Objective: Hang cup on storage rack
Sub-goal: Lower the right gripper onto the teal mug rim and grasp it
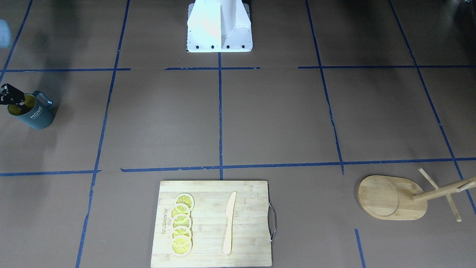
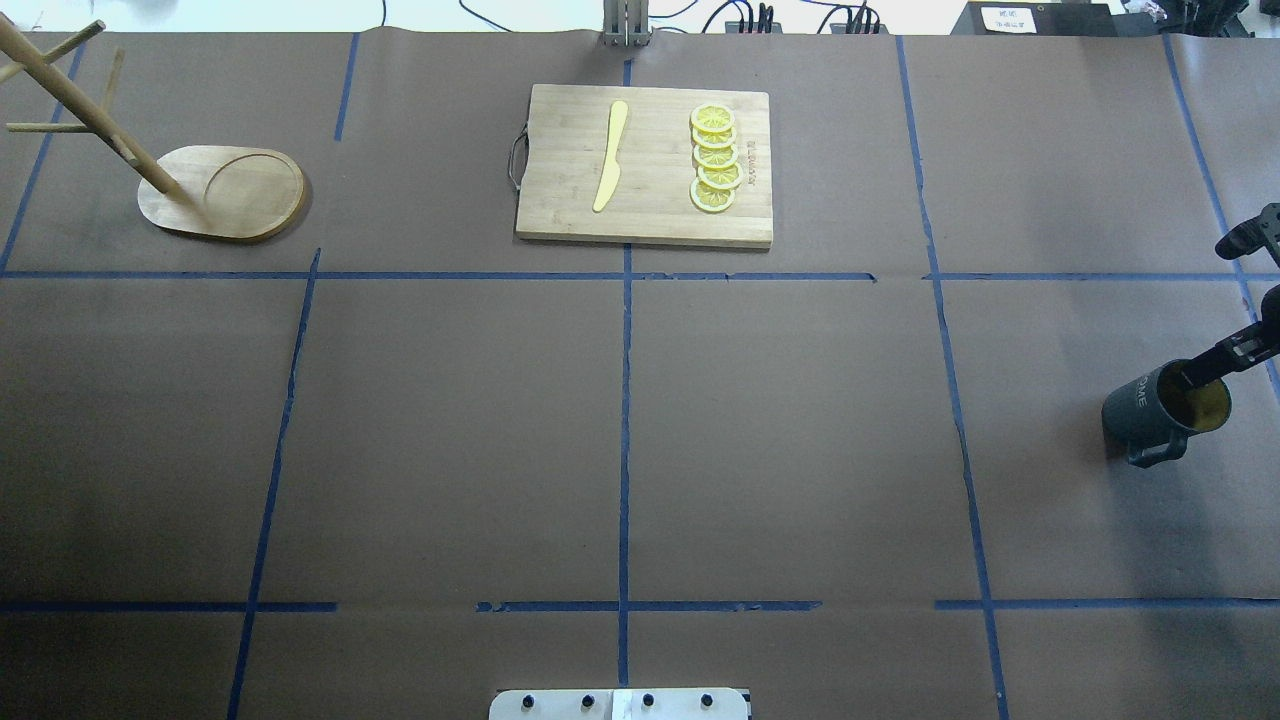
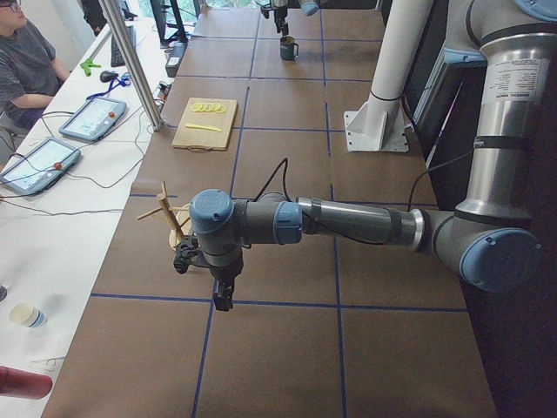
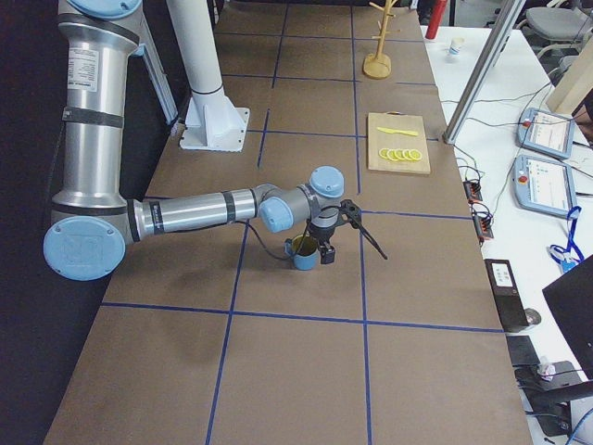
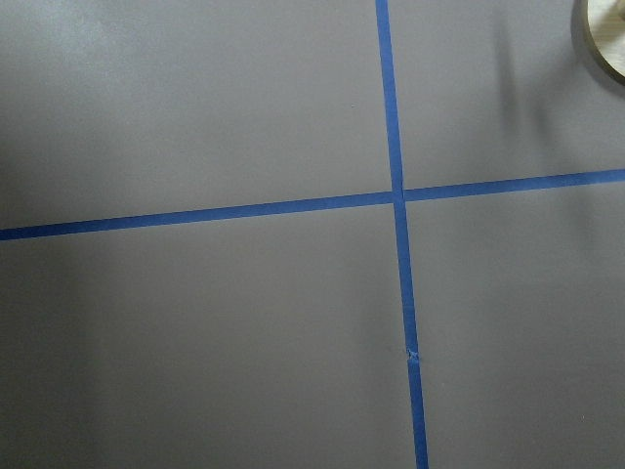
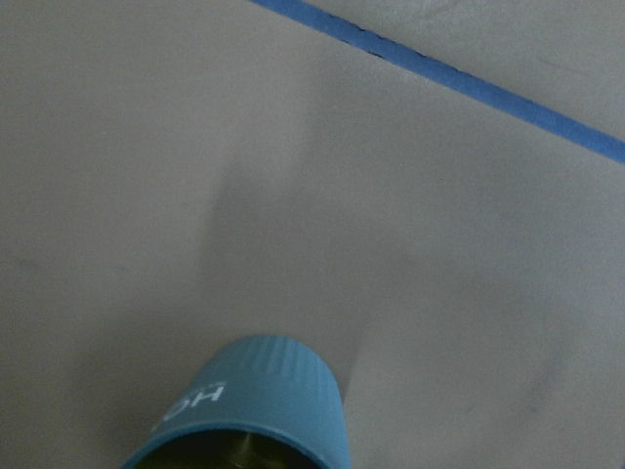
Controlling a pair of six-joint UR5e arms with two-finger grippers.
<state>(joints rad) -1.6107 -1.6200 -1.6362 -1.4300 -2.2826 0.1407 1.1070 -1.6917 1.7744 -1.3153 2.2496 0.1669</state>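
The cup (image 2: 1150, 412) stands upright near the table's right edge, handle toward the robot. It also shows in the front view (image 1: 36, 115), the right side view (image 4: 302, 254) and the right wrist view (image 6: 256, 410). My right gripper (image 2: 1218, 312) is open wide. One finger (image 2: 1205, 372) dips inside the cup's rim and the other (image 2: 1245, 240) is well clear of it. The storage rack (image 2: 225, 190) stands at the far left, and in the front view (image 1: 390, 197). My left gripper (image 3: 222, 292) hovers near the rack; I cannot tell whether it is open or shut.
A rectangular cutting board (image 2: 560, 200) with lemon slices (image 2: 716, 158) and a wooden knife (image 2: 610, 155) lies at the far middle. The robot's white base (image 1: 219, 26) stands at the near middle edge. Blue tape lines cross the brown table.
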